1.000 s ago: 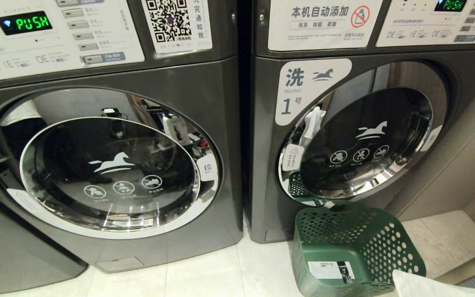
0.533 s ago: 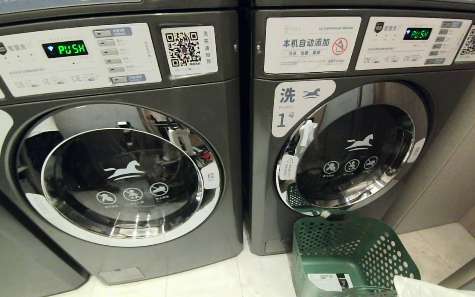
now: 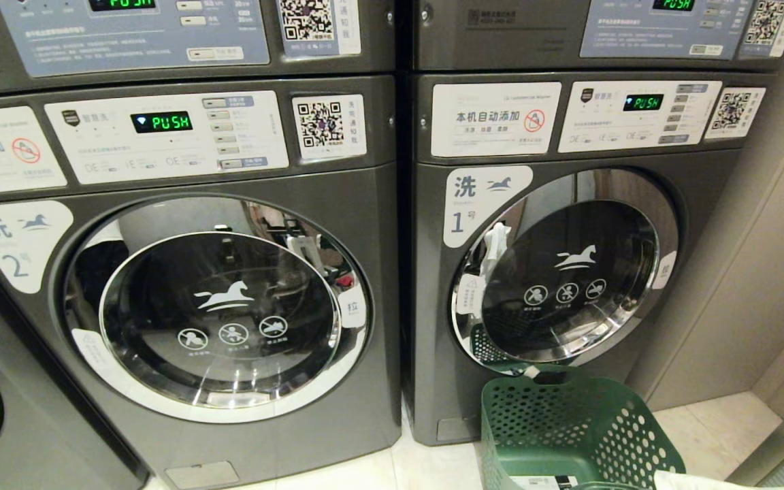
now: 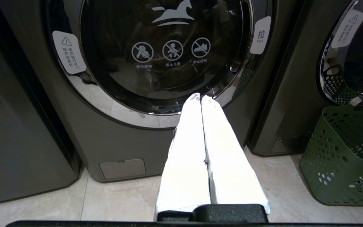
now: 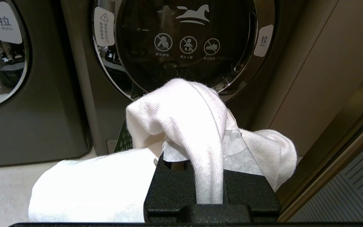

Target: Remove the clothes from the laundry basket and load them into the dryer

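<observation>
Already the right gripper point(image 5: 197, 164) has its jaws closed on a white garment point(image 5: 175, 126), which drapes over them in front of the machine marked 1 point(image 3: 569, 286). The left gripper point(image 4: 200, 97) has its jaws pressed together with nothing in them, facing machine 2 point(image 3: 222, 313). The green laundry basket point(image 3: 569, 429) stands on the floor just below door 1 and appears empty. Both doors look closed, so opening one and loading the garment remain.
</observation>
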Controlling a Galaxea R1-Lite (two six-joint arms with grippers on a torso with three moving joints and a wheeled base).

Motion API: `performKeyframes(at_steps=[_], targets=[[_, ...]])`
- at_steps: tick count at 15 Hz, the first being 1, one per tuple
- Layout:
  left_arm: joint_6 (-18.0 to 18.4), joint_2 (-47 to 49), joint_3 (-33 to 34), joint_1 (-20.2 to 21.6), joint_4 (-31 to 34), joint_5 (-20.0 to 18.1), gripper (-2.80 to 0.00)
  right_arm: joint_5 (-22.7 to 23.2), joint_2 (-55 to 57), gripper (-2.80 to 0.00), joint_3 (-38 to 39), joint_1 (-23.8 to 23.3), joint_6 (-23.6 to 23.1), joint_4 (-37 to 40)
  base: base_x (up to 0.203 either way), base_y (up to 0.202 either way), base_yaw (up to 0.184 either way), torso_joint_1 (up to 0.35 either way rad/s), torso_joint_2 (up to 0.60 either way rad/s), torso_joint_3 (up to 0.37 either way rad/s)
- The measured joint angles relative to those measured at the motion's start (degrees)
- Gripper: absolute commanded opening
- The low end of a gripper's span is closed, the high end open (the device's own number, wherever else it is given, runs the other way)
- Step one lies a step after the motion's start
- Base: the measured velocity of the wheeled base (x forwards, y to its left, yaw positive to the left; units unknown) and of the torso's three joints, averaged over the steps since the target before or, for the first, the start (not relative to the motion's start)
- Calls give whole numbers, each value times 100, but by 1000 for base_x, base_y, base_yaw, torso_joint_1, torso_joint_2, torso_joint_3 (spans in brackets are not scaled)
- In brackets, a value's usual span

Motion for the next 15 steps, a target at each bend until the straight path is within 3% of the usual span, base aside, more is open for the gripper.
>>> performKeyframes(at_steps=[4, 13, 15], targets=[[1, 0, 0, 0, -1, 0, -280, 1, 0, -280, 0, 0, -6, 2, 0, 0, 0, 3, 1, 149], [1, 0, 0, 0, 1, 0, -280, 0, 0, -280, 0, 0, -10, 2, 0, 0, 0, 1, 0, 9], [0, 0, 0, 5, 1, -1, -280, -2, 0, -280, -3, 0, -10, 6, 3, -13, 140, 4, 3, 4]])
